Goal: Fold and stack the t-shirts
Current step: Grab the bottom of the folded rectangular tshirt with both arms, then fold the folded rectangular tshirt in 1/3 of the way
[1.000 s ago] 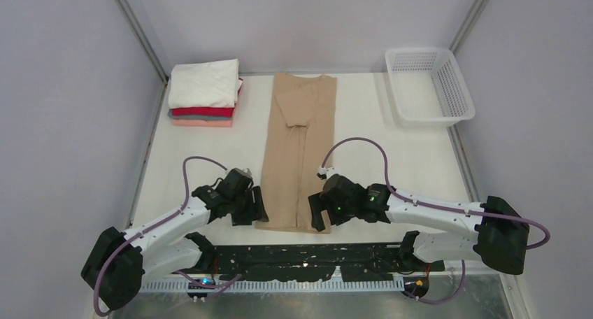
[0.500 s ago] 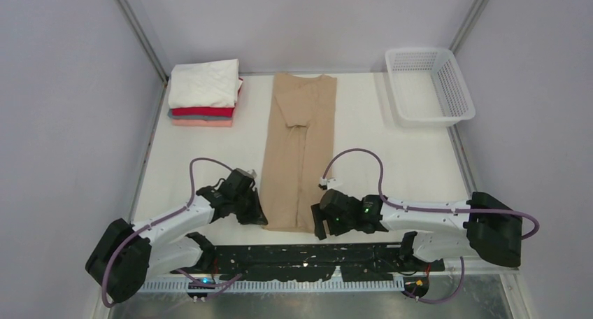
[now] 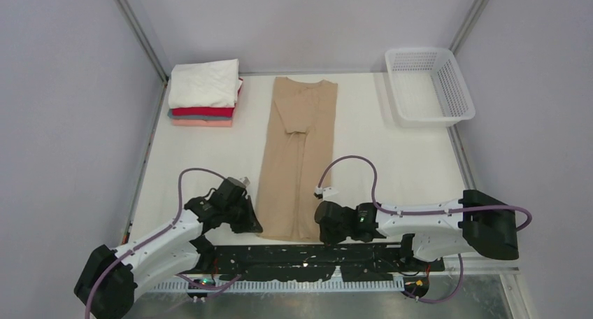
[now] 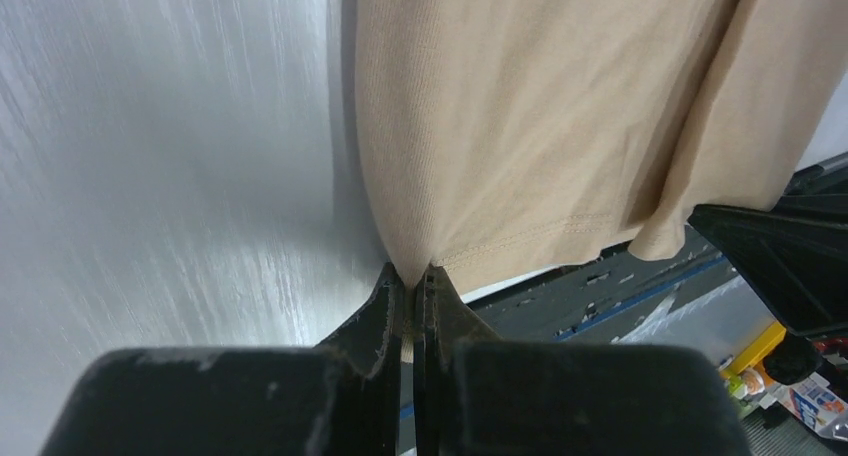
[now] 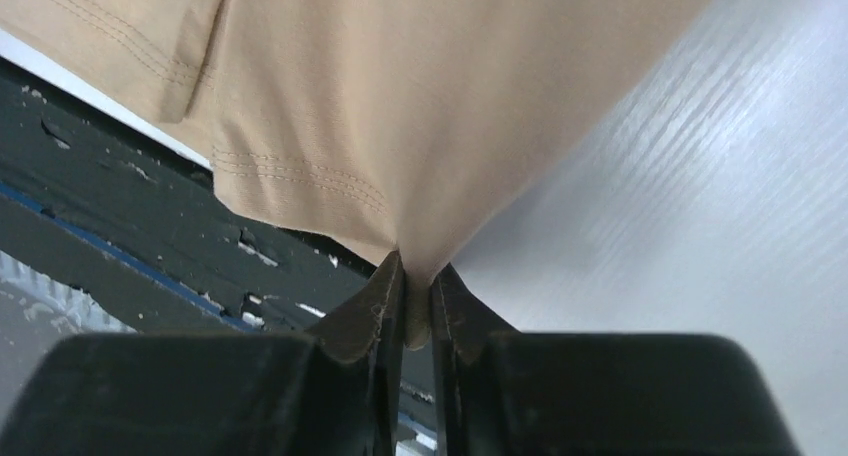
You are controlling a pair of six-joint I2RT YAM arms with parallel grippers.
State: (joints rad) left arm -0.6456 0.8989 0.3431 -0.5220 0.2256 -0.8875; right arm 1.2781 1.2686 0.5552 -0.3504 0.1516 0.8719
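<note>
A tan t-shirt (image 3: 294,158), folded lengthwise into a long strip, lies down the middle of the white table with its hem at the near edge. My left gripper (image 3: 253,224) is shut on the hem's left corner; the left wrist view shows the tan t-shirt (image 4: 520,116) pinched between the left gripper's (image 4: 420,281) jaws. My right gripper (image 3: 323,229) is shut on the right corner, and the tan t-shirt (image 5: 420,96) bunches into the right gripper (image 5: 418,276). A stack of folded t-shirts (image 3: 204,93), white on top of red, grey and salmon-pink, sits at the back left.
A white mesh basket (image 3: 428,86) stands at the back right corner. Grey walls enclose the table on three sides. A black scuffed rail (image 3: 308,256) runs along the near edge between the arm bases.
Both grippers have closed on the near hem corners of the tan shirt. Both arms have drawn back toward the near edge, dragging the hem slightly that way.
</note>
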